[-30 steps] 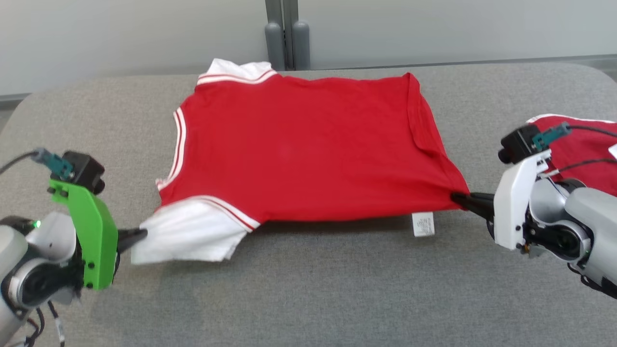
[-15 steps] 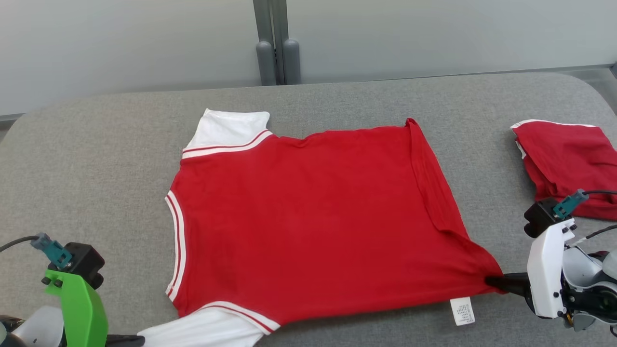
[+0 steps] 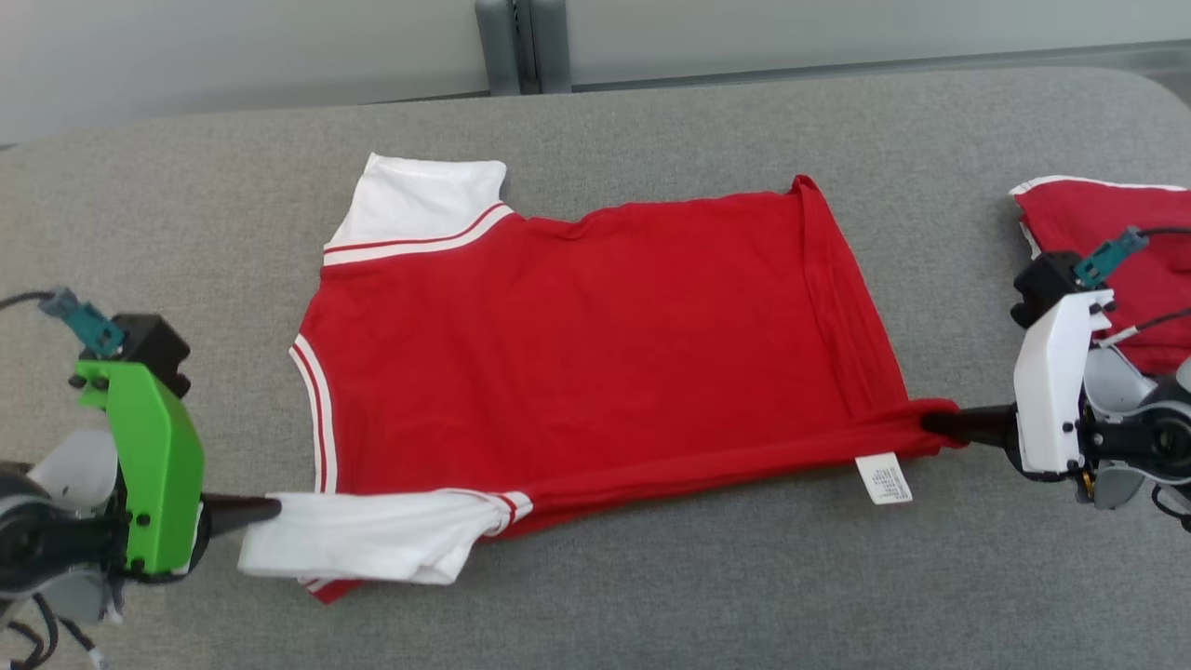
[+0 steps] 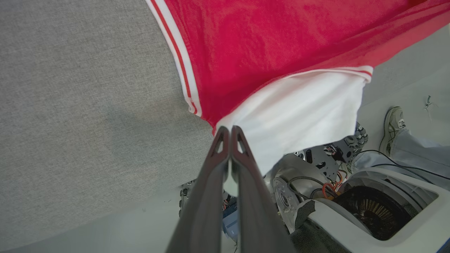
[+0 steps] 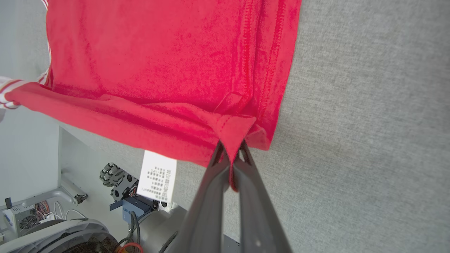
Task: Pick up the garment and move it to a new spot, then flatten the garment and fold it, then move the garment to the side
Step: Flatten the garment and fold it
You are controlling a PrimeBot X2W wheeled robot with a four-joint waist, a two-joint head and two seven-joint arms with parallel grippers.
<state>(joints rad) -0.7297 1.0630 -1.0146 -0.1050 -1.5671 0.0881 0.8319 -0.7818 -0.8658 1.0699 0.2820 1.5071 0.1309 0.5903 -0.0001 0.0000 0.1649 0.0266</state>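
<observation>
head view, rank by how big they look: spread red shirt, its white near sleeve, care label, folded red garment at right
1. spread red shirt
2. white near sleeve and folded red garment: unranked, the garment is cut off by the frame edge
3. care label

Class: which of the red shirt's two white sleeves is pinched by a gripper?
The near sleeve, held by the left gripper; the far sleeve lies flat, untouched.

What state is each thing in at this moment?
Shirt: spread out, near edge stretched taut.
Left gripper: shut on the white sleeve.
Right gripper: shut on the hem corner.
Label: hanging loose.
Other red garment: folded, lying aside.
</observation>
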